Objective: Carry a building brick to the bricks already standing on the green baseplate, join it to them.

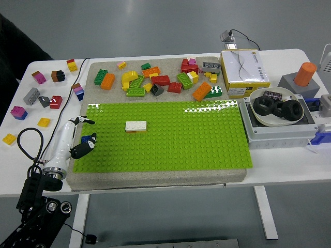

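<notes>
Hand of the left arm rests at the green baseplate's left edge, fingers loosely spread, holding nothing; white brick sits right of it, well apart, seated on the brick beneath; joining appears done; loose bricks lie beyond.

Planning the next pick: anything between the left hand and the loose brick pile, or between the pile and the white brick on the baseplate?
Nothing visible. Left hand sits at the green baseplate's left edge; only bare studs separate it, the brick pile and the white brick.
</notes>
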